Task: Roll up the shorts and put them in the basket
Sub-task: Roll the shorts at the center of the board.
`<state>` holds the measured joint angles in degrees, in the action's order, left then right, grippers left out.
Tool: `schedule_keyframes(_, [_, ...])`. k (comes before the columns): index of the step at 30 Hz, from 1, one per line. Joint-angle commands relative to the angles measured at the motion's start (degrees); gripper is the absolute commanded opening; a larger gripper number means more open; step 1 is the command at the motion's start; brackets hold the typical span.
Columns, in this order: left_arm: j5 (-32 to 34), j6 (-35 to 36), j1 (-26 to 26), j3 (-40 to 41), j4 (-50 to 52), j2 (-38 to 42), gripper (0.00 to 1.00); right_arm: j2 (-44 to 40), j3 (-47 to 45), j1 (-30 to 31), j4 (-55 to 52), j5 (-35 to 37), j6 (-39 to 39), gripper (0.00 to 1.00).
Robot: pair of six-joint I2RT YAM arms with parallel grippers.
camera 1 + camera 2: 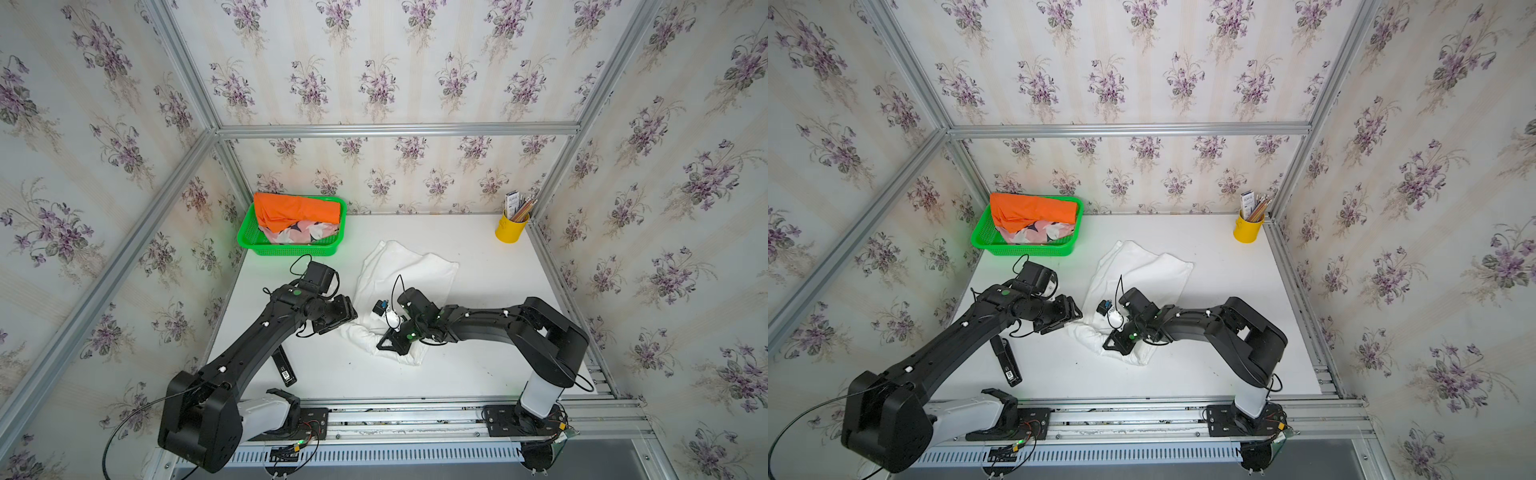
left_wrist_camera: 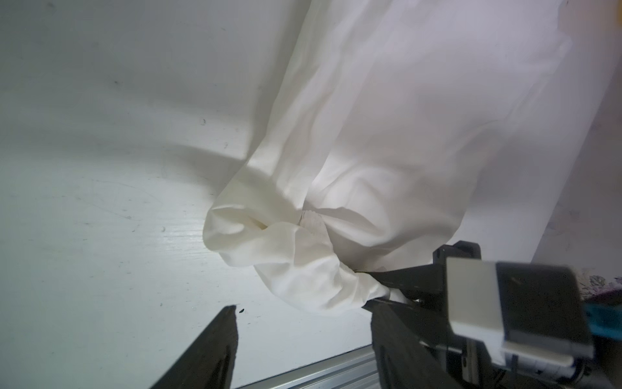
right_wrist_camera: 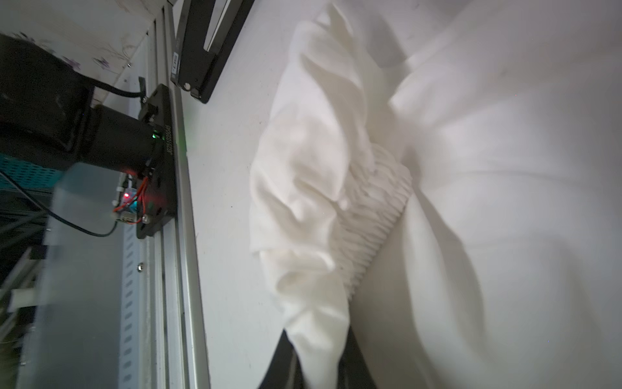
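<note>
White shorts: The large plain white cloth shorts (image 1: 415, 270) lay on the flat white surface (image 1: 490, 365) between the two arms. Their far part was spread fairly flat and their near end was gathered into a crumpled bunch.
Waistband: In the right wrist view the ribbed elastic waistband (image 3: 373, 215) sat inside that bunch, partly covered by loose folds.
Right hand: The right hand (image 3: 319, 357) was pinching the near bunched end of the white shorts, with cloth running between its two black fingers.
Left hand: The left hand (image 2: 303, 306) was spread, fingers well apart, just beside the bunched end. Whether a finger touched the cloth could not be told.
Orange shorts: The plain bright orange cloth shorts (image 1: 291, 210) lay bundled in the green plastic mesh basket (image 1: 291, 250) at the far left corner of the surface.
Pink shorts: The pink cloth shorts with a navy-and-white print (image 1: 299, 232) lay in the same basket, partly under the orange shorts.
Far right corner: A yellow cup holding pencils (image 1: 510, 230) stood upright, well apart from the white shorts.
Near left: A black oblong device with a white label (image 1: 284, 365) lay on the surface beside the left arm.
</note>
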<state>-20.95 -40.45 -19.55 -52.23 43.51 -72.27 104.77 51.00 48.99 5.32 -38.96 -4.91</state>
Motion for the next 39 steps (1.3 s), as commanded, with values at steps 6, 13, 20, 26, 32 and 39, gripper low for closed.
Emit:
schedule_keyframes(6, [-1.81,8.0,-6.53,-8.17,1.32,-11.13,0.66,8.28,1.69,-10.19,-4.3,-7.09,-12.58,0.0])
schedule_keyframes(13, [-3.48,10.36,-10.52,-15.71,-1.23,-23.91,0.59,8.77,2.7,-11.68,-12.29,-1.34,-12.06,0.12])
schedule_keyframes(20, [2.66,12.84,-10.86,-21.19,1.15,-36.14,0.43,-0.67,1.6,-11.64,-17.94,3.81,-11.47,0.33])
schedule_keyframes(26, [3.18,14.44,-10.75,-20.47,1.09,-39.54,0.41,-8.46,-0.11,-11.63,-25.26,9.62,-9.98,0.35])
schedule_keyframes(32, [2.72,14.33,-8.46,-16.03,0.52,-36.79,0.4,-8.75,-5.79,-11.64,-22.33,12.84,-11.08,0.0])
schedule_keyframes(39, [4.48,12.94,-3.99,-3.66,-1.07,-26.29,0.42,0.38,-1.28,-10.51,-15.11,11.19,-10.36,0.0])
